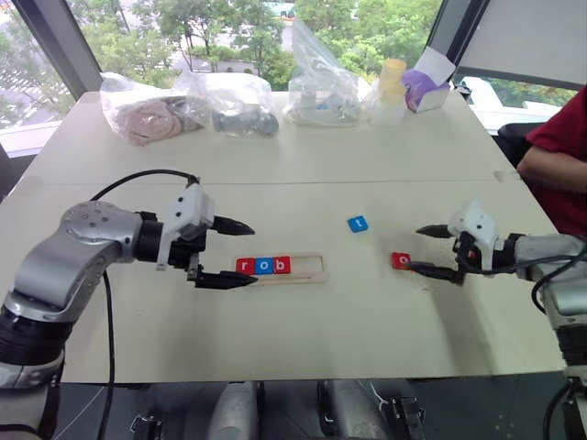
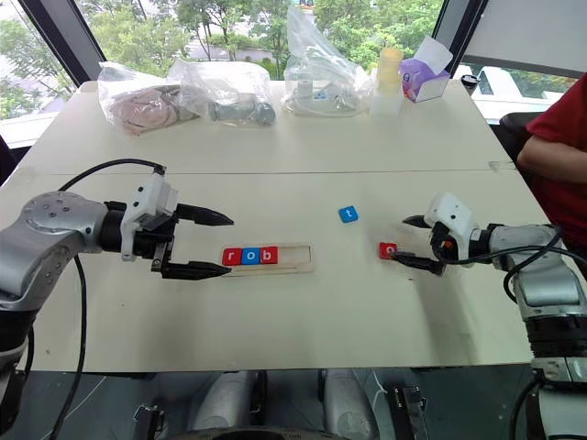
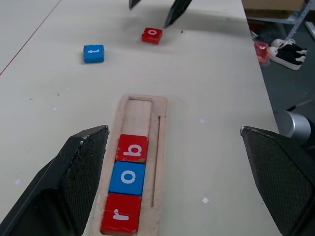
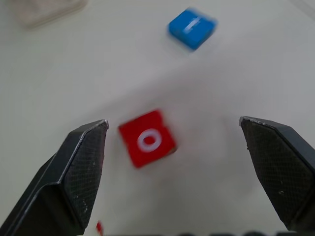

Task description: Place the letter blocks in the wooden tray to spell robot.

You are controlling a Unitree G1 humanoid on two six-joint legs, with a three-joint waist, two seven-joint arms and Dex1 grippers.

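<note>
Three down: r, o, b sit in the tray [image 1: 307,268] beside the spread left tool [image 1: 240,251]. Red o [image 1: 401,260] lies before the spread right tool [image 1: 428,249], t [image 1: 358,224] beyond.

Even daylight, with motion blur at the right wrist

The table [image 1: 303,174] is lit softly from the windows [image 1: 229,37] behind it, where the greenery is washed pale. Only faint shadows are cast on the tabletop. The red o block [image 4: 147,138] and blue block [image 4: 192,28] are smeared in the right wrist view; the left wrist view is rendered sharp.
</note>
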